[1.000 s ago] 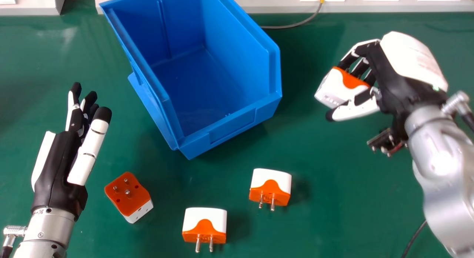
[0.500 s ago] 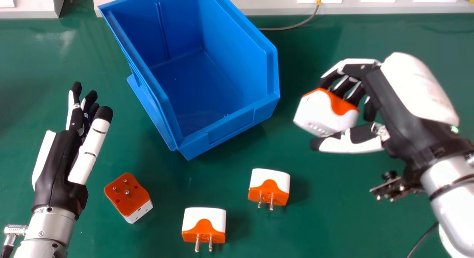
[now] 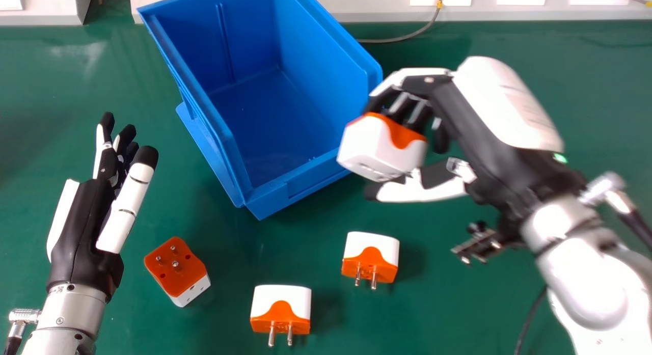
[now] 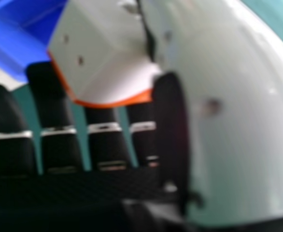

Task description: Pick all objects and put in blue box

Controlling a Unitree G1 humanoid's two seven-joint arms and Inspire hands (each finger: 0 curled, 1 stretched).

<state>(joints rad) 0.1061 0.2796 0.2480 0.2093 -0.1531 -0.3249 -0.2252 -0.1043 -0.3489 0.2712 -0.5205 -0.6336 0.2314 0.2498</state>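
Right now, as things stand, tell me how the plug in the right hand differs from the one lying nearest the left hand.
The held plug is gripped in the right hand; the loose plug lies on the table. The held plug shows mostly white, its orange end toward the fingers, while the loose plug turns its orange face and three metal pins up. Both are white and orange.
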